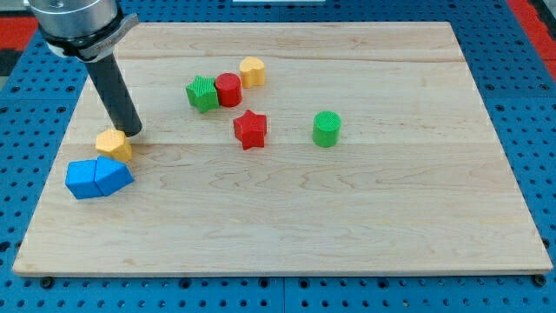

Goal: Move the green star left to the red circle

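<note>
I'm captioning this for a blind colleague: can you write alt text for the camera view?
A dark rod's tip rests just above a yellow block at the left of a wooden board, far from the green star, which touches the red circle's left side. Also present: blue blocks, another yellow block, red star, green cylinder.

On the wooden board (365,226) I count eight blocks: two green, a star (201,93) and a cylinder (327,128); two red, a circle (228,89) and a star (250,129); two yellow (252,70) (114,143); two blue (83,178) (113,175).
</note>
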Tool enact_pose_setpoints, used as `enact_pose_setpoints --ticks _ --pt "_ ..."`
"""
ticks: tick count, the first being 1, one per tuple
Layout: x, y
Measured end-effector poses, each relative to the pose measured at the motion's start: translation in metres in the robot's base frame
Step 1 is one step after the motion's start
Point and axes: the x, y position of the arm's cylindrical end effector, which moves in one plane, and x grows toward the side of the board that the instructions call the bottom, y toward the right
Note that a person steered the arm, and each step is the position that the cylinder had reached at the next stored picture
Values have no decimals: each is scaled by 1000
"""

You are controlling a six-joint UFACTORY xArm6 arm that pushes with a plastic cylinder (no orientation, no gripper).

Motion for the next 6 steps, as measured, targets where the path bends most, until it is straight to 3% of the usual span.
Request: enact_pose_setpoints --ticks 2,3,4,5,6 --pt "-53 171" --pt "-100 243" --pt "-151 252" --pt "-169 202" --pt "-152 185"
